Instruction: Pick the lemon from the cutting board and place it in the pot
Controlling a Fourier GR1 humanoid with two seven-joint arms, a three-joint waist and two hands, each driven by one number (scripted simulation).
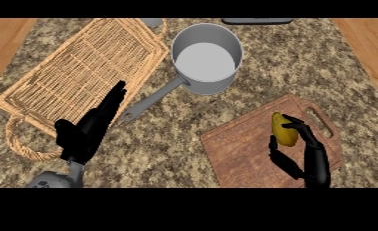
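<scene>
The lemon [283,129] lay near the far right of the board [236,150], just short of the board's handle slot, and the right hand [308,151] was around it, fingers curled over its far side and thumb coming in from the near side. Whether it had left the wood could not be told from this view. The step in hand looked like the grasp itself, with the carry yet to be done. To do it well, the hand would best close evenly on the lemon's middle, since a pinch near one end of so rounded a fruit could let it roll out, and then lift straight up before swinging away. The pot [207,60] stood well apart, up and to the left across the counter [184,140], with nothing in it. Its rim was the main thing to clear, so the lemon should travel high and be let go only once it hung over the middle of the opening. The pot's handle [151,100] ran down and left, away from the likely path. The left hand [88,127], fingers straight and holding nothing, rested over the near part of the wicker tray [81,65], also out of the way. A dark thing [257,21] at the far edge lay beyond the pot and should not matter.
</scene>
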